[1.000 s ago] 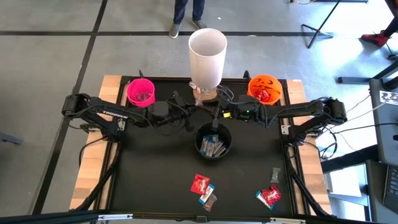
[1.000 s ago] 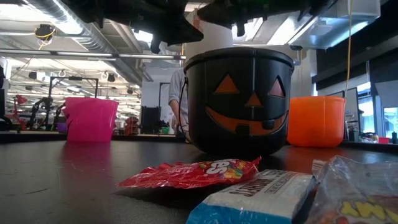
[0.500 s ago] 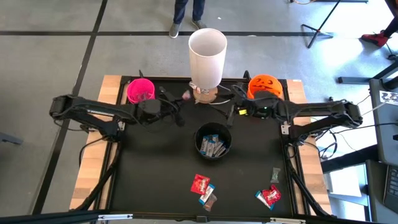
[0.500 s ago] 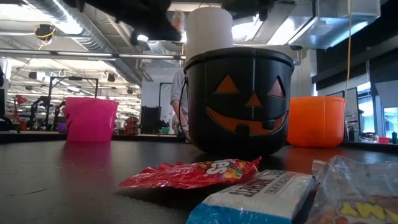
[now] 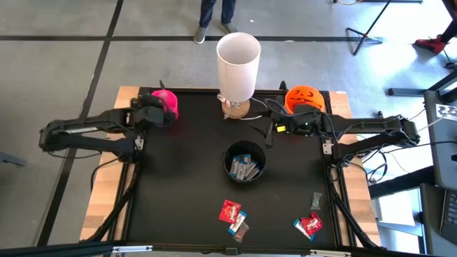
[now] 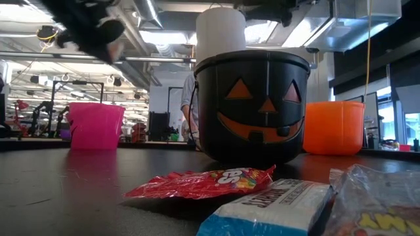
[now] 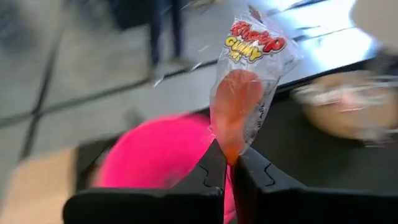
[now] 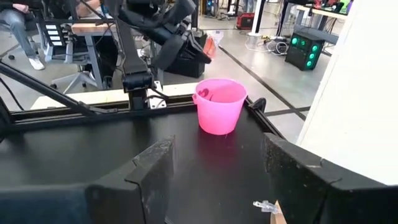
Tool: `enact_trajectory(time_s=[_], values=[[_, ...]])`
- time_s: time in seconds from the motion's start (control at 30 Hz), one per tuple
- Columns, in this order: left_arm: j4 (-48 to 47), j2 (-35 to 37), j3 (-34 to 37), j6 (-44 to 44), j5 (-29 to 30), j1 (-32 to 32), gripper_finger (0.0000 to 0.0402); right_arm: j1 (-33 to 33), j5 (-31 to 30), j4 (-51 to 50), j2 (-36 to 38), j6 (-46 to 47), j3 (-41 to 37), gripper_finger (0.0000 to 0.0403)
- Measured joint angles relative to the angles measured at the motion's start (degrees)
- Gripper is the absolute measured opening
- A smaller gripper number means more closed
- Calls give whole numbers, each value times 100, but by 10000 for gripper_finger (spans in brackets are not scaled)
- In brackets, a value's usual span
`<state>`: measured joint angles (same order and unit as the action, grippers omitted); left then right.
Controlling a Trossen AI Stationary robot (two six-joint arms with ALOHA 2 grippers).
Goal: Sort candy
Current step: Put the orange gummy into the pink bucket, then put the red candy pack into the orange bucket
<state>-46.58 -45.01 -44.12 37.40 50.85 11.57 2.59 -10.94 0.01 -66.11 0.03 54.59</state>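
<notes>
Candy (image 7: 244,93) apparently between left pincer (image 7: 227,167) tips.

Bucket I see nearest (image 6: 252,105): black, orange jack-o'-lantern face
Cup (image 8: 218,104): bright pink
Pumpkin bucket (image 5: 303,98): orange
Table lamp (image 5: 238,64): white
Packet I hold (image 7: 245,84): clear, orange gummy, red-yellow lettering
Table (image 5: 178,185): black

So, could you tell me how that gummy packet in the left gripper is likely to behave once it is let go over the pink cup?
Pinched by its lower edge in the left gripper, the gummy packet stands upright, so the wrapper seems fairly stiff. It looks light, likely to flutter rather than drop straight. The pink cup has a wide mouth, which should forgive some drift.
</notes>
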Motion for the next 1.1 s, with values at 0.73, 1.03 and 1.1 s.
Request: enact_trajectory(time_s=[0.73,1.03,1.1], values=[[-716,373,2,414,-887,1093,168,0,123,76,-3,-31,0,232],[2242,416,7,-1452,-3434,764,178,-284,451,-222,459,-264,-4,232],[3005,313,7,-1724,-4196,417,175,-594,326,-442,699,-546,0,232]])
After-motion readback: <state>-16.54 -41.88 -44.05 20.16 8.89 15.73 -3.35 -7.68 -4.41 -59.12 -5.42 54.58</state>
